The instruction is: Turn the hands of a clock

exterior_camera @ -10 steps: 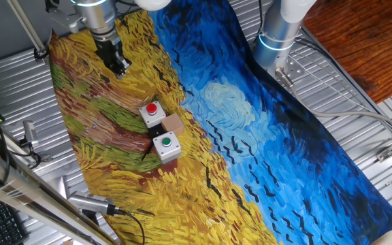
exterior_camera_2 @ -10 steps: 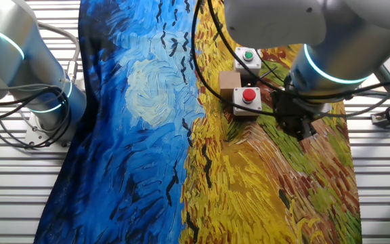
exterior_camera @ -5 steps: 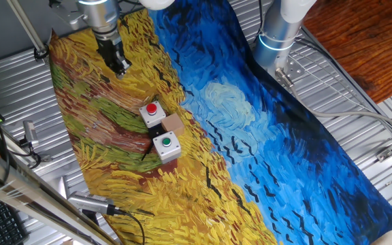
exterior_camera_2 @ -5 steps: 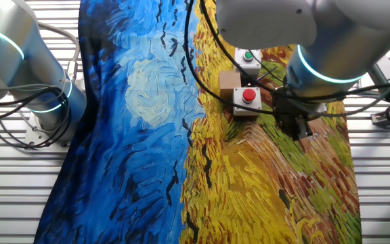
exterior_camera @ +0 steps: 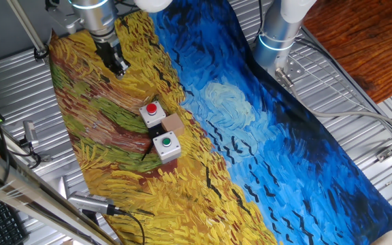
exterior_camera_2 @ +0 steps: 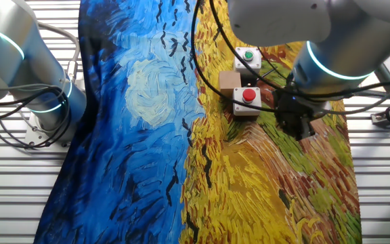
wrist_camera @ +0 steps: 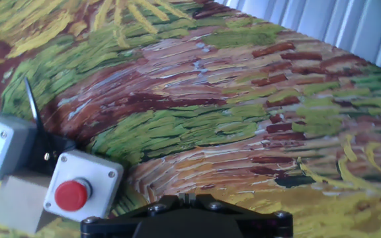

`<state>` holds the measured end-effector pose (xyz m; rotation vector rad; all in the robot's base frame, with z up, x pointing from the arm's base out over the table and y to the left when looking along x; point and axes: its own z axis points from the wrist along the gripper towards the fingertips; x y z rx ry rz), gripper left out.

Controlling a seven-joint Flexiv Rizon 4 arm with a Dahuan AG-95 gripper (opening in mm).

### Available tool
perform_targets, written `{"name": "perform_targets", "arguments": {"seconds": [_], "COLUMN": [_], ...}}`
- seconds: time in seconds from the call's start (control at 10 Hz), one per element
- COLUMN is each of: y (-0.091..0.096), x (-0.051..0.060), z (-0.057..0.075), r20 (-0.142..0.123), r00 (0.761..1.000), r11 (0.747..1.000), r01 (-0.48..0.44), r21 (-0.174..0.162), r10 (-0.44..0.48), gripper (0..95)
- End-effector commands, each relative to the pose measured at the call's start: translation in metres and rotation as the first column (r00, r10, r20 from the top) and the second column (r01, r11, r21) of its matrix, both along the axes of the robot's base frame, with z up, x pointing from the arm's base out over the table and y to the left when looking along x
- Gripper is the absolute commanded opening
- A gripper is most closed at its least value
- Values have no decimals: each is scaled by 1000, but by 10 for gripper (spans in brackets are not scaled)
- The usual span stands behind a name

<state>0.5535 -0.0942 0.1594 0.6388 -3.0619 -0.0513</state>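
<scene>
A small tan block, plain-sided with its face unreadable, lies flat on the tabletop against a black clamp, just beside two push-button boxes.

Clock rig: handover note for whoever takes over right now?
Tool: above the cloth, apart from the boxes, nothing seen in it; shut.
Things: red button box and green button box mid-cloth, brown block and black clamp between them. No clock face shows in any view; the block may be it.
Done: nothing evident.
Left: find the clock, reach it, turn the hands.
</scene>
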Motion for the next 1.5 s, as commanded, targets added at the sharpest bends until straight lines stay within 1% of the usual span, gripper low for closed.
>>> {"name": "perform_targets", "arguments": {"seconds": [0.1, 0.3, 0.4, 0.5, 0.6, 0.7, 0.8, 0.9, 1.1, 1.2, 1.3, 1.5], "y": [0, 2, 10, 21, 41, 69, 84, 104, 131, 131, 131, 131], "x": [0, 2, 7, 14, 24, 35, 39, 43, 45, 45, 45, 45], "z": [0, -2, -8, -13, -22, -32, -39, -48, -57, -57, -57, -57], "r20": [5, 10, 13, 14, 16, 19, 20, 24, 32, 30, 30, 31], "r00": [997, 997, 997, 998, 999, 1000, 1000, 1000, 998, 998, 999, 998], "r11": [997, 997, 997, 997, 997, 998, 998, 998, 997, 997, 998, 997], "r01": [-73, -73, -74, -68, -52, -22, -5, 18, 57, 48, 21, -59], "r21": [15, 22, 39, 46, 56, 56, 55, 55, 57, 52, 54, 57], "r10": [73, 72, 74, 67, 51, 21, 4, -19, -58, -50, -23, 57], "gripper": [0, 0, 0, 0, 0, 0, 0, 0, 0, 0, 0, 0]}}
